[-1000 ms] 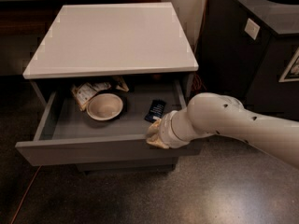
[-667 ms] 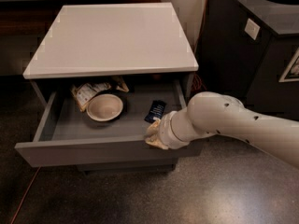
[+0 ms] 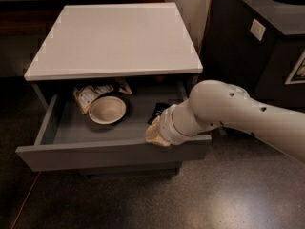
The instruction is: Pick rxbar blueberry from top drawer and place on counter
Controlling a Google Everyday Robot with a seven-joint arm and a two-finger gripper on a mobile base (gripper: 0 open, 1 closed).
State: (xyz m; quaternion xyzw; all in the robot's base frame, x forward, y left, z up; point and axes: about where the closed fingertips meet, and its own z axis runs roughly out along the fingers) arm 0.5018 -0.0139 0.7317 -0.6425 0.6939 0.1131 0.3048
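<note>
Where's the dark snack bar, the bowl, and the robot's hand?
rxbar blueberry (image 3: 158,111): camera view, visible end of its dark wrapper.
bowl (image 3: 107,109): camera view, middle of its inside.
hand (image 3: 153,136): camera view, its tan tip, at the front right of the top drawer (image 3: 95,154).

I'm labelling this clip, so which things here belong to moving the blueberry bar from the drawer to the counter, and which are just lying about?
Job in hand: rxbar blueberry, in the open top drawer; white counter; gripper, at the drawer's front edge near the bar.
Lying about: snack bag and bowl in the drawer; dark counter with a round hole.
</note>
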